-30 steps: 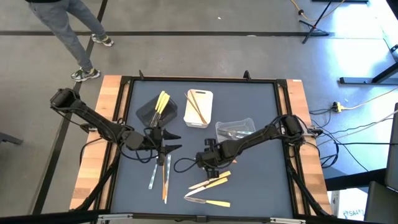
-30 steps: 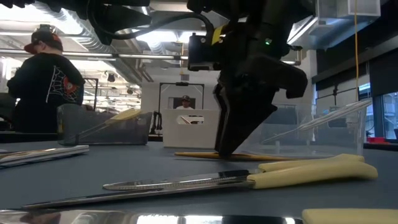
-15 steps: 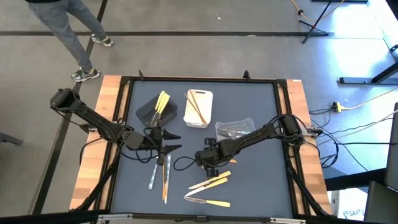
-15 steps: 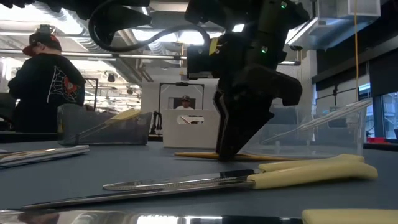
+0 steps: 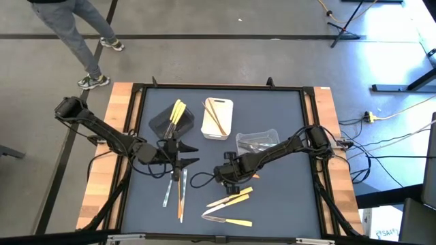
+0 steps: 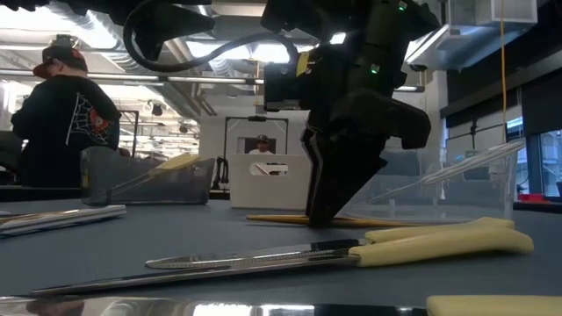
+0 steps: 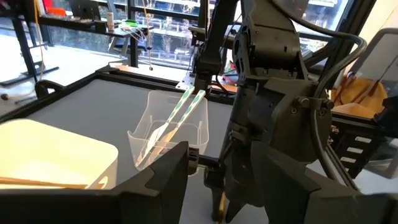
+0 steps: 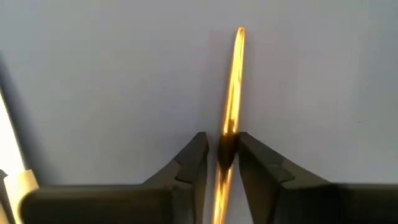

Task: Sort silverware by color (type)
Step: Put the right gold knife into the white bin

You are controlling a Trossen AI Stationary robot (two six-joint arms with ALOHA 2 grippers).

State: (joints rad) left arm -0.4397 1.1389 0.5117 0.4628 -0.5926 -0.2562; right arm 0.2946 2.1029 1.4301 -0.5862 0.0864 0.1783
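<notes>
My right gripper [image 5: 230, 182] stands near the table's middle, fingers pointing down at an orange-brown utensil [image 8: 235, 74] that lies flat on the dark mat, and is closing on it. In the low view this gripper [image 6: 318, 215] meets the utensil [image 6: 277, 219] at the table top. My left gripper [image 5: 189, 154] hovers open to the left of it, touching nothing. Pale yellow utensils [image 5: 229, 200] lie just in front of the right gripper. Two silver-grey utensils and an orange-brown one [image 5: 180, 197] lie below the left gripper. My right gripper is closing on the orange-brown utensil's thin shaft [image 8: 227, 142] between its two fingertips [image 8: 198, 152], coming from above and pointing down. The fingers lie across the shaft. The utensil lies flat on the mat, its far end [image 8: 240, 32] reaching out ahead of the fingers.
A black tray [image 5: 163, 122] holds pale yellow utensils, a white tray [image 5: 218, 117] holds orange-brown ones, and a clear tray [image 5: 257, 141] holds silver-grey ones, all on the far half. A pale-yellow-handled knife [image 6: 351, 254] lies close in the low view. A person [image 6: 61, 114] stands beyond the table.
My right gripper has tipped slightly over the orange-brown utensil while its fingertips came down to the table top. The utensil has not moved.
</notes>
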